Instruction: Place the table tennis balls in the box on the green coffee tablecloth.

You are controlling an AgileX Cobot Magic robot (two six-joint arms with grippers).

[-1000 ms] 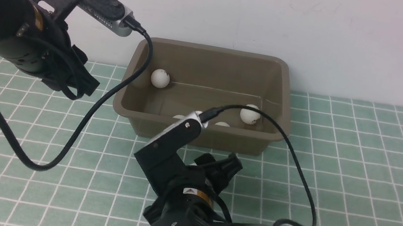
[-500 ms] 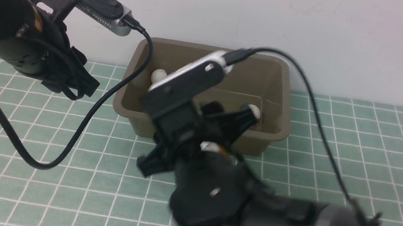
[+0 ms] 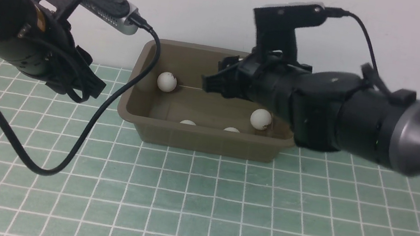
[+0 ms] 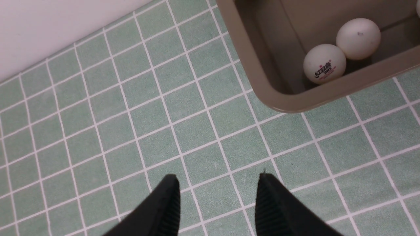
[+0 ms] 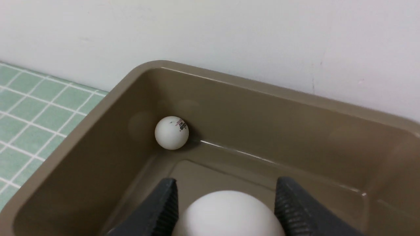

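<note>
Table tennis balls (image 3: 167,82) lie inside the box (image 3: 206,141), and four of them show in the front view. One sits at the tub's upper left inner corner, one is toward its right, and two just peep over the near wall. Another ball (image 5: 229,216) is pinched between the pads of the right claw (image 5: 226,188), which hangs over the tub's interior at the upper middle of the front frame. I judge it is carried there so that, once let go, it lands on the tub floor, where the sloping walls keep it from rolling away. It is light and bouncy, so a low release would be safer.

Over bare cloth at the left of the front frame, just off the tub's corner, the left claw (image 4: 218,183) stands parted and empty. It is probably held aside to leave the other arm room.

Covering the worktop, the green coffee tablecloth (image 3: 195,202) lies flat, teal with thin white grid lines. No loose ball shows on the part in view. A black cable (image 3: 55,164) droops onto it at lower left. A plain white wall (image 3: 378,44) rises close behind the tub.
</note>
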